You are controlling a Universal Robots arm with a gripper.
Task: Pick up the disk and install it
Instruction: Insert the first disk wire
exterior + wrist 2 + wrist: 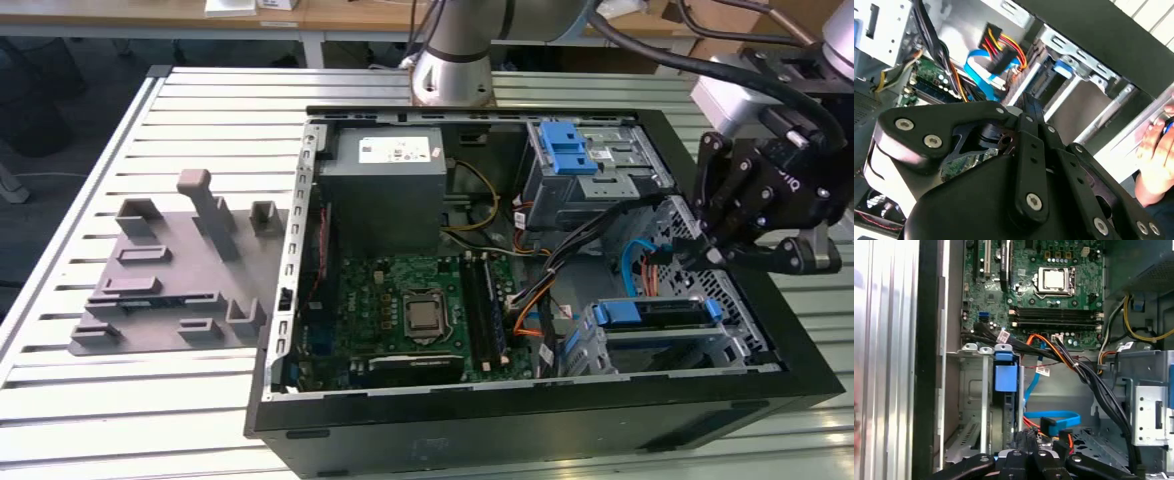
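Observation:
The disk (649,312) stands on edge in the silver drive cage at the near right corner of the open computer case (534,420), its blue carrier bracket facing up. In the first wrist view the disk (1005,378) sits in the cage slot between metal rails. My gripper (694,255) hangs above the case's right side, just behind the disk and apart from it. Its fingers look shut with nothing between them in both wrist views, the gripper (1026,107) over the cage and the gripper (1029,437) above blue and orange cables.
A grey power supply (387,170) and a second cage with a blue latch (574,150) sit at the case's far side, the motherboard (414,310) in the middle. A grey fixture (174,270) lies on the slatted table. A person's hand (1156,150) rests beside the case.

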